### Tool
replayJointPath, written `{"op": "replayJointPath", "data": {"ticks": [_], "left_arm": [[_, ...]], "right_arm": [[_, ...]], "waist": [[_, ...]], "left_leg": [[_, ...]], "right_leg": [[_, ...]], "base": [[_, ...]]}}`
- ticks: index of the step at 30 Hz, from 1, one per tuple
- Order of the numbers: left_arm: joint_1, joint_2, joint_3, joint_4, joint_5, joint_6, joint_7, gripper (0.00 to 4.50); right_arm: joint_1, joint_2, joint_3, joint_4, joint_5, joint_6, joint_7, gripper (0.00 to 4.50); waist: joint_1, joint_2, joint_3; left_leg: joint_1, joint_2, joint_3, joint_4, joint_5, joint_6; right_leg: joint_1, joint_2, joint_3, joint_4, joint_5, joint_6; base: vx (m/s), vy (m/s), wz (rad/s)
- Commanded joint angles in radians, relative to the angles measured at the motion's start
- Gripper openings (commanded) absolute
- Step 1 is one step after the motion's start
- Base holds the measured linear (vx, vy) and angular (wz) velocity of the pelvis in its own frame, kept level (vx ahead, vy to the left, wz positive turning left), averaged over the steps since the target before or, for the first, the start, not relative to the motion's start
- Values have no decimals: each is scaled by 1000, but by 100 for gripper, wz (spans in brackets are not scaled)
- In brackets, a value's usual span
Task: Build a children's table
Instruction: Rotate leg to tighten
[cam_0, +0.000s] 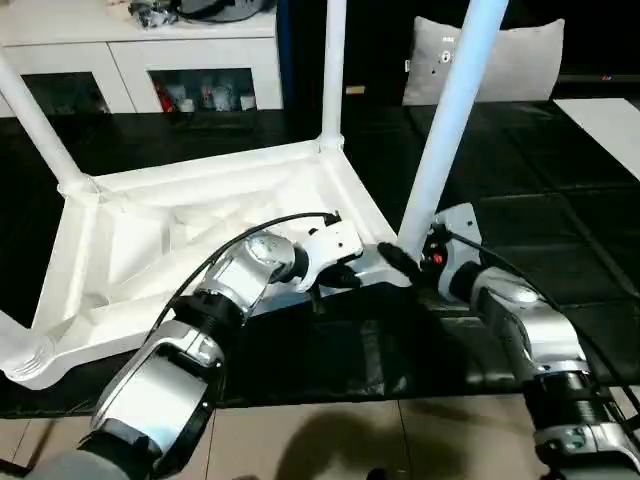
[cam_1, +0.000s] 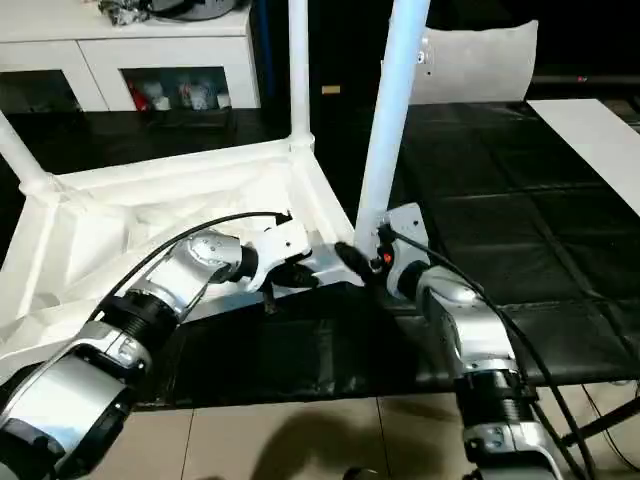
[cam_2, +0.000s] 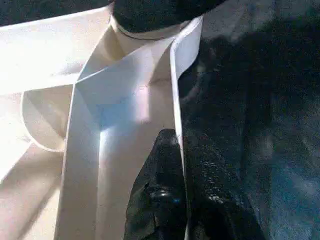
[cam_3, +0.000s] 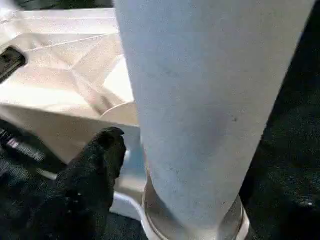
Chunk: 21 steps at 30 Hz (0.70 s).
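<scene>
The children's table lies upside down on a black mat, its white ribbed top (cam_0: 160, 230) facing up. White legs stand in the corner sockets: one at the back left (cam_0: 35, 125), one at the back right (cam_0: 333, 70), and a tilted one at the near right corner (cam_0: 450, 110). A fourth leg's foot shows at the near left (cam_0: 12, 350). My left gripper (cam_2: 182, 150) is shut on the top's thin rim (cam_2: 175, 75) near that right corner, one finger each side. My right gripper (cam_0: 408, 262) stands open at the base of the near right leg (cam_3: 200, 100), one black finger (cam_3: 107, 145) just beside it.
A white cabinet (cam_0: 140, 50) runs along the back left. A grey cushion (cam_0: 525, 60) leans behind the table, and a white panel (cam_0: 610, 120) lies at the right edge. Beige floor tiles (cam_0: 350, 440) begin at the mat's near edge.
</scene>
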Motion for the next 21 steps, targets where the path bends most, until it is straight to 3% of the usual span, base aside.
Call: {"op": "replayJointPath", "data": {"ticks": [1,3,5,8,11,12,15,16,17,19,20,21], "left_arm": [[34,48,-37,-17,22,-80,-74,0],[43,65,-40,-21,21,-96,-101,0],[53,87,-42,-31,12,-129,-145,0],[77,129,-49,-67,-26,-219,-253,0],[90,143,-45,-89,-48,-238,-301,0],[97,150,-47,-102,-56,-244,-325,0],[123,182,-66,-153,-72,-270,-402,0],[136,193,-75,-173,-79,-269,-433,0],[137,194,-75,-174,-80,-269,-434,0],[160,209,-85,-214,-99,-264,-477,0],[166,211,-86,-227,-105,-261,-487,0],[167,211,-86,-228,-105,-261,-488,0]], "right_arm": [[22,-69,0,-44,31,-28,130,387],[28,-105,-1,-56,43,-42,188,401],[42,-150,8,-80,62,-56,272,431],[75,-243,59,-121,74,-65,430,436],[93,-286,85,-140,79,-67,515,436],[98,-299,92,-145,89,-63,551,410],[93,-314,101,-133,105,-63,607,389],[90,-320,111,-127,111,-64,632,389],[89,-320,111,-127,112,-64,633,365],[87,-317,123,-129,129,-71,672,359],[88,-317,127,-133,136,-66,685,357],[88,-317,127,-134,137,-65,687,337]], "waist": [[7,-12,-74],[10,-8,-72],[10,-11,-69],[17,-11,-69],[25,-12,-69],[26,-17,-70],[34,-12,-70],[40,-20,-71],[43,-17,-70],[50,-17,-71],[52,-24,-70],[54,-21,-70]], "left_leg": [[-4,46,-15,-64,-92,118],[-2,48,-16,-66,-102,117],[-1,45,-15,-66,-126,110],[-2,49,-14,-67,-130,118],[0,51,-13,-66,-131,115],[-1,51,-12,-67,-132,113],[2,57,-13,-68,-130,109],[2,59,-14,-69,-119,107],[3,60,-13,-69,-117,106],[4,58,-11,-68,-115,103],[4,58,-9,-69,-114,103],[3,58,-11,-69,-111,101]], "right_leg": [[75,-80,66,-56,-290,-129],[72,-79,66,-57,-302,-123],[72,-77,64,-64,-343,-108],[72,-77,64,-64,-361,-96],[68,-75,64,-63,-353,-104],[68,-76,64,-62,-355,-108],[65,-78,66,-59,-353,-115],[65,-80,70,-53,-343,-120],[64,-80,70,-54,-344,-120],[62,-81,71,-53,-346,-120],[62,-80,71,-55,-356,-116],[64,-82,71,-52,-357,-116]], "base": [[0,0,0],[0,0,0],[0,0,0],[0,0,0],[0,0,0],[0,0,0],[0,0,0],[0,0,0],[0,0,0],[0,0,0],[0,0,0],[0,0,0]]}}
